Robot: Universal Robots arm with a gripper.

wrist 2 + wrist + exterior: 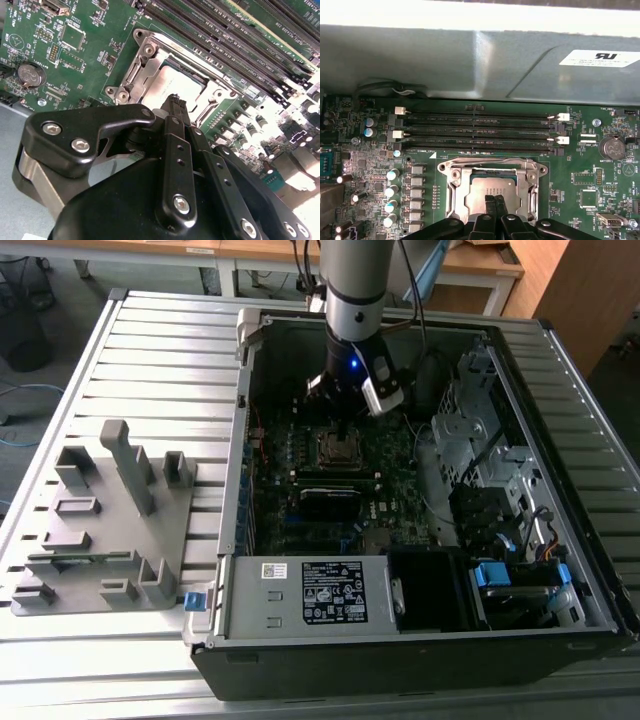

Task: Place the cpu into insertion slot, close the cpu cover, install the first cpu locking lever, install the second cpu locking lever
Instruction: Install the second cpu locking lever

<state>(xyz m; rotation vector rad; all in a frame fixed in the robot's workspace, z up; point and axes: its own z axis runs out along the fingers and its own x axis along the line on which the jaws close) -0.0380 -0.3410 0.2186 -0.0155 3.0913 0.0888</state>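
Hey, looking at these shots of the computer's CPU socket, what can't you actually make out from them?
- Near edge of the cpu and cpu cover: hidden behind the tool in both wrist views.
- Insertion slot: too small in the exterior view to tell whether the cover is fully latched.
- Locking levers: their position cannot be told apart from the cover's metal in the exterior view.
- Whether the tool touches the cpu: contact point is hidden.

We see the cpu [490,192] seated flat in the insertion slot [470,175], silver top up. The cpu cover [492,165], a silver frame, lies closed around it, just below the long memory slots [480,132] on the green board.
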